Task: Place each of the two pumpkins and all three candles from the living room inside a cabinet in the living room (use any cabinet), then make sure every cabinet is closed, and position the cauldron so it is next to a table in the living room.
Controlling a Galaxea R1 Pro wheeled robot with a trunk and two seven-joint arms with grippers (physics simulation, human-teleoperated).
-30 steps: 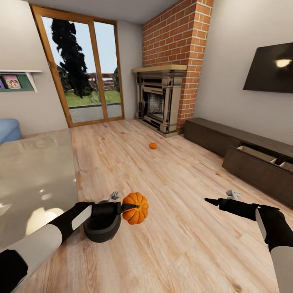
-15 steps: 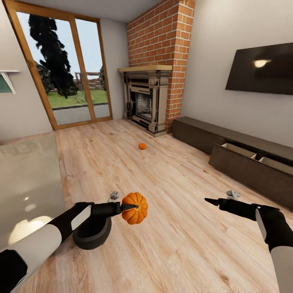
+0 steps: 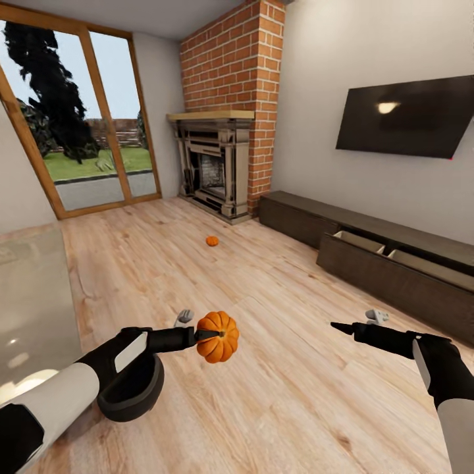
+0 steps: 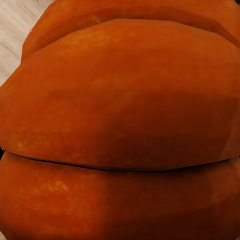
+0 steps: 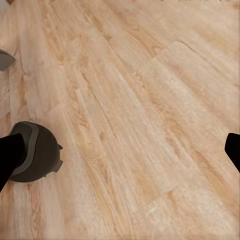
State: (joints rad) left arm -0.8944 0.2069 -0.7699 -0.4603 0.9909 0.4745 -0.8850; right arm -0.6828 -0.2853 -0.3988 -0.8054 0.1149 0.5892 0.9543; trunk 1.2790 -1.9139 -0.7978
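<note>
My left gripper [image 3: 209,334] is shut on an orange ribbed pumpkin [image 3: 218,337], held above the wood floor; its skin looms close in the left wrist view [image 4: 120,120]. A second small pumpkin [image 3: 212,241] lies on the floor toward the fireplace. The black cauldron [image 3: 131,390] sits on the floor under my left forearm, beside the glass table [image 3: 29,309]; it also shows as a dark pot [image 5: 40,150] in the right wrist view. My right gripper [image 3: 339,326] [image 5: 120,155] hangs open and empty over bare floor. The dark brown cabinet [image 3: 395,284] runs along the right wall with two drawers [image 3: 359,241] pulled open.
A brick chimney with a fireplace [image 3: 214,171] stands in the far corner. Glass patio doors [image 3: 85,151] lie at the back left. A television [image 3: 405,118] hangs above the cabinet. Open wood floor stretches between me and the cabinet.
The camera has turned to the right, so the whole room has slid left in the picture. Both arms keep their pose, with the pumpkin still held in the left gripper.
</note>
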